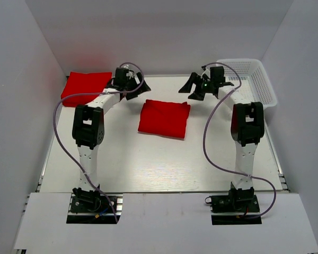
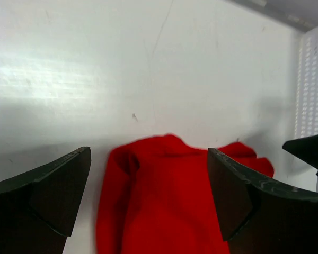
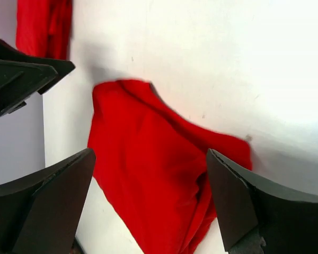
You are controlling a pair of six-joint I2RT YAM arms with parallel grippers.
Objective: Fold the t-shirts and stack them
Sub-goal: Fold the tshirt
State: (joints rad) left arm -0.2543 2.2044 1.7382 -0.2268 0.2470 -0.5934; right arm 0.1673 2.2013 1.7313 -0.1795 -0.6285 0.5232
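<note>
A folded red t-shirt (image 1: 164, 118) lies flat in the middle of the white table. Another folded red t-shirt (image 1: 86, 87) rests at the back left. My left gripper (image 1: 139, 88) hovers just behind the middle shirt's left corner, jaws wide open and empty; its wrist view looks down on that shirt (image 2: 164, 201) between the fingers (image 2: 238, 196). My right gripper (image 1: 193, 87) hangs behind the shirt's right corner, also open and empty. In the right wrist view the middle shirt (image 3: 153, 169) spreads below, with the back-left shirt (image 3: 45, 26) at the top left.
A white mesh basket (image 1: 254, 82) stands at the back right, right of the right arm; its wall shows in the left wrist view (image 2: 311, 84). White enclosure walls close in the table on three sides. The left gripper's black body (image 3: 21, 74) shows in the right wrist view.
</note>
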